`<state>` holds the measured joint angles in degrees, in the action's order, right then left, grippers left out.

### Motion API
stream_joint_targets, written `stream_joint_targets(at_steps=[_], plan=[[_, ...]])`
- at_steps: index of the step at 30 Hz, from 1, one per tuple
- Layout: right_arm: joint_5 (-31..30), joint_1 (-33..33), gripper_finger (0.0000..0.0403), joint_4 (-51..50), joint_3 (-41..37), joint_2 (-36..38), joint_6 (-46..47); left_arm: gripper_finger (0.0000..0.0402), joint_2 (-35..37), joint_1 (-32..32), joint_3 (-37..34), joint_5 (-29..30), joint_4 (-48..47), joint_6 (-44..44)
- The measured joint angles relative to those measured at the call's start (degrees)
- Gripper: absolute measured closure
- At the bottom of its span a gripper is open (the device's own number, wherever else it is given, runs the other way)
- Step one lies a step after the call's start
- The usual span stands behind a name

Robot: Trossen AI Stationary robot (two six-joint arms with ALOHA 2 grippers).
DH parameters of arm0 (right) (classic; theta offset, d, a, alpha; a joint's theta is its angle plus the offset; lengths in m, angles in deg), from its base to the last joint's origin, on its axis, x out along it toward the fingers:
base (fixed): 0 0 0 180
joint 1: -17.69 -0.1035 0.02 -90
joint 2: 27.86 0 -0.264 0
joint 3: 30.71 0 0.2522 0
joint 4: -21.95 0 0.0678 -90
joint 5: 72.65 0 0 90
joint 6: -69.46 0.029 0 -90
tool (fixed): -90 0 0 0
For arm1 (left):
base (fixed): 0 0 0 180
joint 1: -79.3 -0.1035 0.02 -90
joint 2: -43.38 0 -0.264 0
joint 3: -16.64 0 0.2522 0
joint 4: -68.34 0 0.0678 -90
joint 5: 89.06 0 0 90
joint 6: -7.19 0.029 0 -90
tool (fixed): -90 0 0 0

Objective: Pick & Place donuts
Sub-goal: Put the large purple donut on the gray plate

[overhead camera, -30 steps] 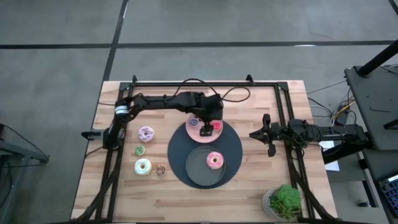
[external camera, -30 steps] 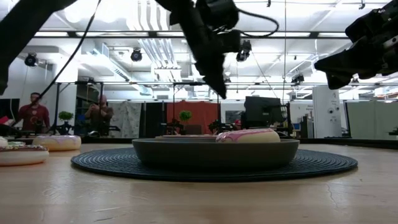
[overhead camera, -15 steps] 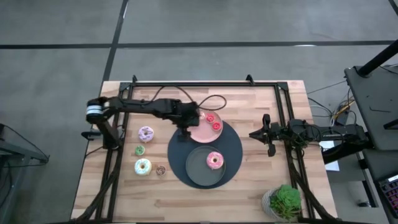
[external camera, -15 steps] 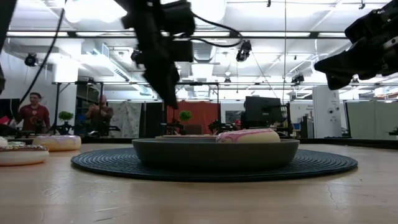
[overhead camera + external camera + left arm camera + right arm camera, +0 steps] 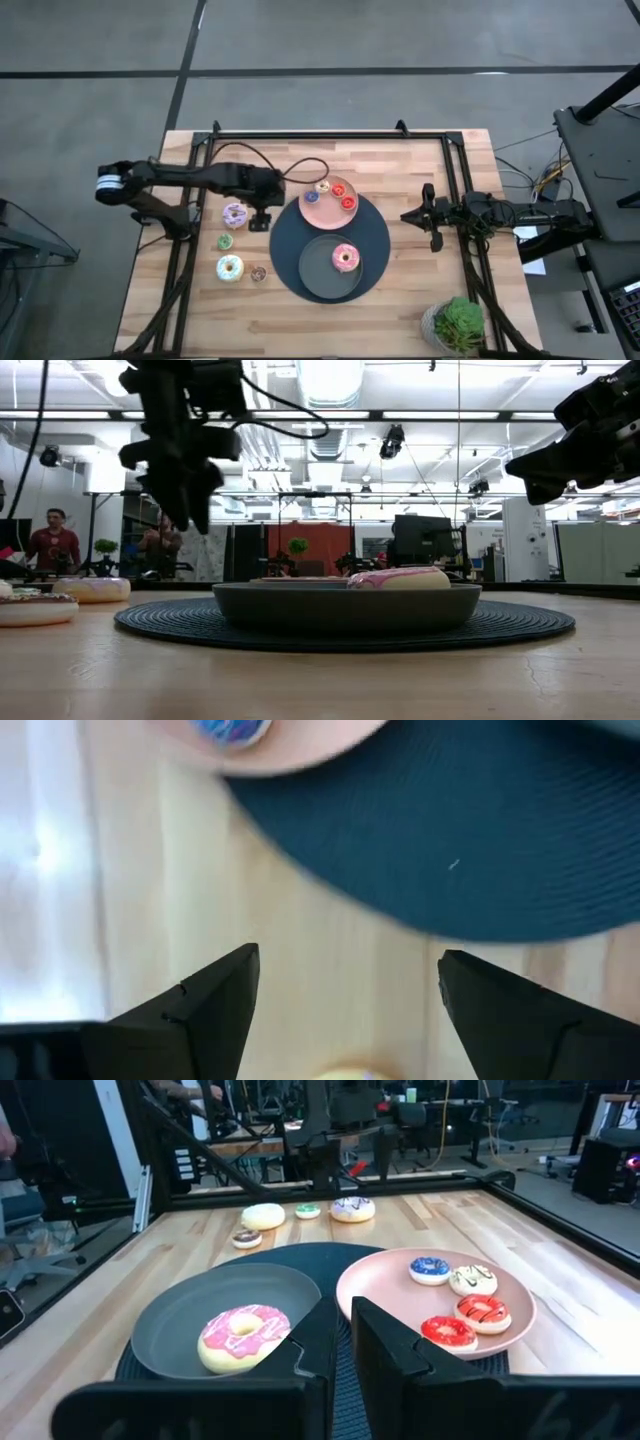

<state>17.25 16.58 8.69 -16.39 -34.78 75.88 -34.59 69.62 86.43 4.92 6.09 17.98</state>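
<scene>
Since a second ago the left gripper (image 5: 260, 222) has swung off the glossy pink plate (image 5: 318, 212) to just beside the lilac donut (image 5: 235, 214), arm stretched across the wooden table (image 5: 420, 300).

Left wrist view: fingers (image 5: 205, 1005) spread wide, empty, above the table beside the ribbed dark mat (image 5: 480, 840).

Right wrist view: right gripper (image 5: 335, 1342) nearly closed, empty; pink-frosted donut (image 5: 243, 1336) in the grey plate (image 5: 170, 1330).

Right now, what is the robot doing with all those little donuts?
It is sorting toy donuts onto plates. The left gripper is open and empty, above the table next to the lilac donut. Four tiny donuts sit on the pink plate, and a pink donut lies on the dark grey plate. The right gripper waits at the side, holding nothing.
</scene>
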Motion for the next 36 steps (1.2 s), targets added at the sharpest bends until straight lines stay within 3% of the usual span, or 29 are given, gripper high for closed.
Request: stream_joint_targets(at_steps=[20,26,36], plan=[[-0.02,0.00,0.0374,-0.05,0.00,0.01,0.00,0.0124,6.79,-8.36,-6.60,-0.49,-11.21,-9.76],[-0.02,-0.01,0.0374,-0.05,0.00,0.01,0.01,0.0124,6.90,-9.46,-6.58,-0.96,-14.05,-22.73],[0.00,0.00,0.0374,-0.05,-0.02,-0.02,0.00,0.0124,6.83,-9.76,-6.60,-6.23,-14.75,-52.91]])
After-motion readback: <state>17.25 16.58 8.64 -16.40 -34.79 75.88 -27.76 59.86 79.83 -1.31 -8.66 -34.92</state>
